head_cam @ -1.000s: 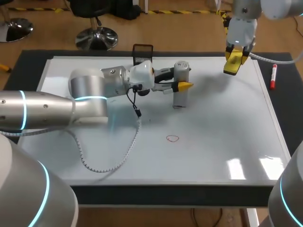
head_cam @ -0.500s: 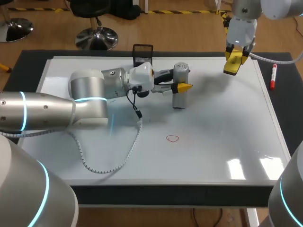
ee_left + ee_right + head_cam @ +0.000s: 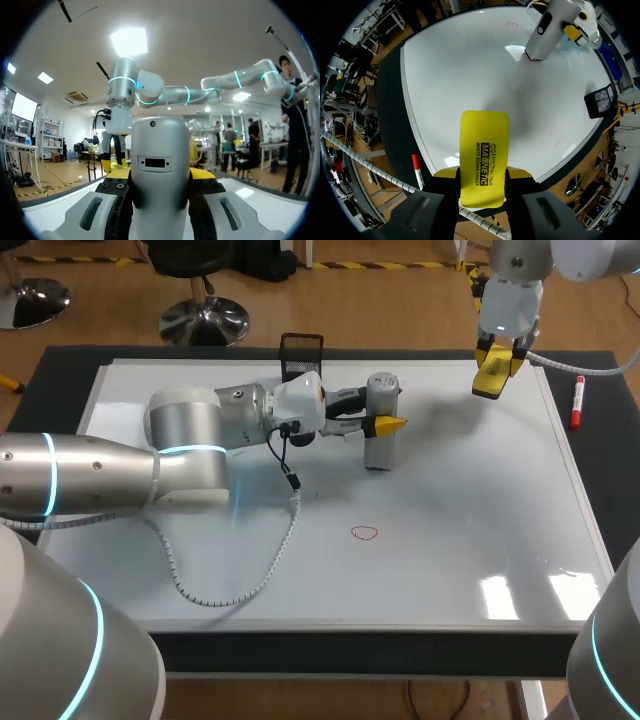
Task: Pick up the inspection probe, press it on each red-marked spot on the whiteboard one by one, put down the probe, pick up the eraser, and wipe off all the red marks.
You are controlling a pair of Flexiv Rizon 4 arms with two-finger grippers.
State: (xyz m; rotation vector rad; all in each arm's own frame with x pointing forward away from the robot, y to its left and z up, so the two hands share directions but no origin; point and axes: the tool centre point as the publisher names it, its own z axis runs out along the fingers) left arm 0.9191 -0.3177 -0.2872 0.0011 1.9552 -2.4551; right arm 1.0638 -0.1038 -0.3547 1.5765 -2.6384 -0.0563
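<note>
The whiteboard [image 3: 450,540] lies flat on the dark desk [image 3: 620,475] and fills most of the picture from above.

My left arm comes in from the left side. The left gripper [image 3: 383,424] is in the upper middle of the picture. It is clamped on the gray probe [image 3: 381,440], with one yellow tip on each side. The probe stands up, and its low end looks like it rests on the board. From the left wrist, the probe [image 3: 160,165] sits right between the fingers of the left gripper [image 3: 161,174].

The red mark [image 3: 365,533] is a small ring near the middle of the picture, below the probe and well apart from it.

The right gripper [image 3: 492,380] hangs in the upper right, above the far edge of the board. It is clamped on the yellow eraser [image 3: 490,372]. From the right wrist, the eraser [image 3: 484,150] sticks out ahead between the fingers of the right gripper [image 3: 482,173].

A red pen [image 3: 577,402] lies on the desk at the right edge, just beside the board. A black basket [image 3: 301,353] stands at the top middle. A white cord [image 3: 240,580] trails from my left arm across the board.
</note>
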